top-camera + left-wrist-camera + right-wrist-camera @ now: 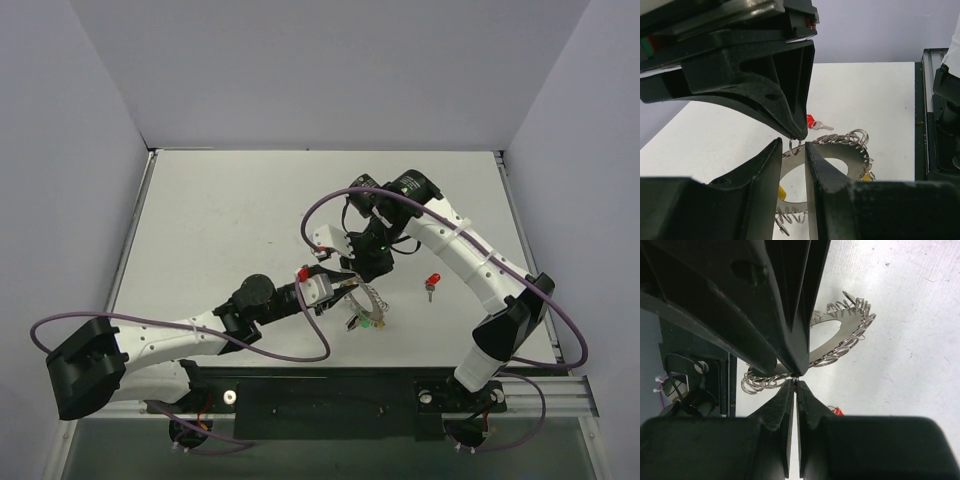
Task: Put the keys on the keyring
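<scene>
Middle of the desk [220,215]: my right pincer [795,382] is clamped shut on the keyring [847,345]. It's a light, floppy coil, so grip the wire. Left pincer [796,144] is beside the keyring, half-gaped, can't tell if it's holding. Red key [432,283] near the keyring: tiny and slick, pinch the head.

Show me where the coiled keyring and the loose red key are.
keyring [842,350]: right wrist view, on its coiled loops.
red key [433,280]: top external view, on its red plastic head.
</scene>
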Controlling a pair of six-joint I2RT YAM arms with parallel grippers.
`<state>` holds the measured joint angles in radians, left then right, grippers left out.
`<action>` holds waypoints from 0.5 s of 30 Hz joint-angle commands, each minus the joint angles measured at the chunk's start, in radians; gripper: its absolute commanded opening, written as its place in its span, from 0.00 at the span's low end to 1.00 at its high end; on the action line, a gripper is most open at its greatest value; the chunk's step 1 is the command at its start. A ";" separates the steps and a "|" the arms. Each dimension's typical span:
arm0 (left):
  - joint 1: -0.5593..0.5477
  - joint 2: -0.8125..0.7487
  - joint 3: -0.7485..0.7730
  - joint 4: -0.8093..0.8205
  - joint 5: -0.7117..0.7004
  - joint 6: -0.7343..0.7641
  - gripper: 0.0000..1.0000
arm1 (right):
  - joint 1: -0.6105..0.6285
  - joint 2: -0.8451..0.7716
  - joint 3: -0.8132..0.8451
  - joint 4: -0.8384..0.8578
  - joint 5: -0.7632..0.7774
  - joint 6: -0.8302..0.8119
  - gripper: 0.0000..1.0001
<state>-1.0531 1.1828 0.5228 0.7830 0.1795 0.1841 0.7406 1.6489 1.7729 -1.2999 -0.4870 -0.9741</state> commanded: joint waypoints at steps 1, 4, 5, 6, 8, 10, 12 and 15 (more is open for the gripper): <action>-0.002 0.026 0.032 0.104 0.000 -0.025 0.34 | 0.003 0.011 0.019 -0.269 -0.036 -0.012 0.00; -0.002 0.043 0.034 0.124 -0.005 -0.031 0.34 | 0.003 0.012 0.020 -0.271 -0.038 -0.012 0.00; -0.004 0.047 0.036 0.125 -0.006 -0.029 0.34 | 0.003 0.009 0.020 -0.269 -0.041 -0.012 0.00; -0.004 0.052 0.037 0.127 -0.008 -0.029 0.34 | 0.003 0.011 0.020 -0.269 -0.041 -0.014 0.00; -0.004 0.057 0.037 0.127 -0.015 -0.029 0.34 | 0.003 0.008 0.022 -0.269 -0.044 -0.014 0.00; -0.004 0.061 0.036 0.130 -0.018 -0.028 0.33 | 0.003 0.006 0.022 -0.269 -0.045 -0.014 0.00; -0.004 0.064 0.036 0.128 -0.018 -0.028 0.32 | 0.005 0.006 0.022 -0.269 -0.048 -0.012 0.00; -0.004 0.067 0.036 0.125 -0.017 -0.026 0.30 | 0.003 0.003 0.023 -0.269 -0.053 -0.014 0.00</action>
<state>-1.0534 1.2449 0.5228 0.8425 0.1680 0.1658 0.7406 1.6669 1.7729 -1.2995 -0.5056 -0.9745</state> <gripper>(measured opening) 0.316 0.005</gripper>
